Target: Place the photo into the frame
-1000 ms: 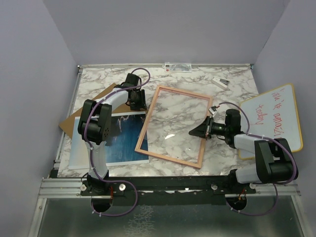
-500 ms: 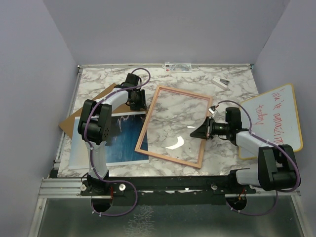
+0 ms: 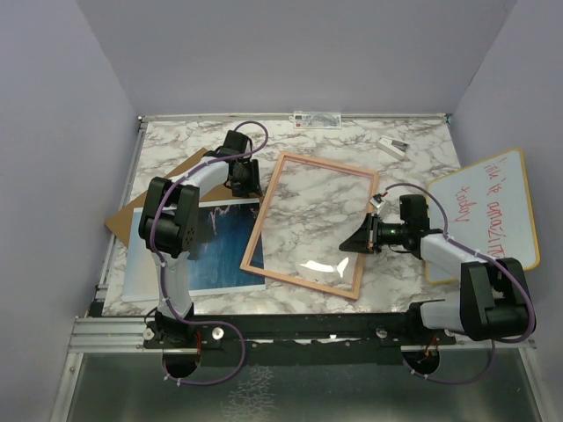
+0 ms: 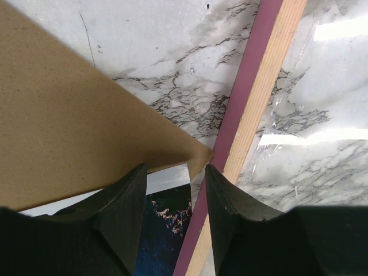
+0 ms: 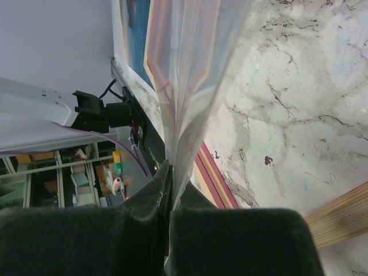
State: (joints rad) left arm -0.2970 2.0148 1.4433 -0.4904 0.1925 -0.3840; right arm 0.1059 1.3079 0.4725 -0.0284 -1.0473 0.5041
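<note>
The frame (image 3: 262, 214) lies flat mid-table, its pink and wood rim (image 4: 259, 86) running past my left gripper. The photo (image 3: 220, 246), blue sea with a white border, lies left of the frame, its corner (image 4: 167, 213) lying on a brown backing board (image 4: 69, 115). My left gripper (image 4: 175, 169) stands open over that corner, beside the frame's far-left corner (image 3: 246, 185). My right gripper (image 3: 343, 243) is shut on the frame's clear pane (image 5: 195, 86), pinching its edge between the fingertips (image 5: 171, 167) and holding it up above the rim (image 5: 215, 178).
A wood-edged whiteboard (image 3: 488, 211) with red writing lies at the right edge next to my right arm. A small white object (image 3: 393, 145) lies at the back right, and a label strip (image 3: 317, 117) sits on the back rail. Walls close in on three sides.
My right gripper has shifted slightly toward the near edge with the pane, and the glare on the pane has moved toward the frame's near edge. The left arm has stayed still.
</note>
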